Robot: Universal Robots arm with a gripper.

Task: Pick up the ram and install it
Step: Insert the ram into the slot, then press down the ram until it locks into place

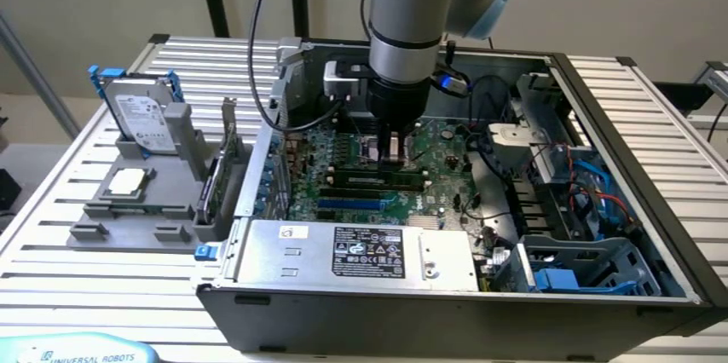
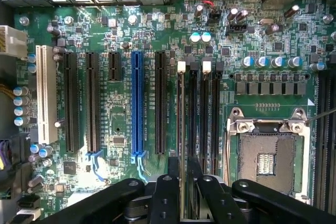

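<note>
The ram (image 1: 373,180) is a thin dark-green stick seated lengthwise in a memory slot on the motherboard (image 1: 444,146), inside the open computer case. In the wrist view the ram (image 2: 181,119) shows edge-on in the slot nearest the expansion slots, its far end at a white latch (image 2: 181,66). My gripper (image 1: 393,157) hangs straight down over the ram's middle. Its black fingers (image 2: 173,182) straddle the stick's top edge, and a sliver of space shows beside the stick. The gripper (image 2: 182,163) stands slightly open.
Next to the ram lie three bare memory slots (image 2: 203,119) and the CPU socket (image 2: 265,156). A power supply (image 1: 353,252) fills the case's near side and a blue drive cage (image 1: 580,273) sits at the exterior view's right. A grey fixture (image 1: 136,218) holds a hard drive (image 1: 142,120).
</note>
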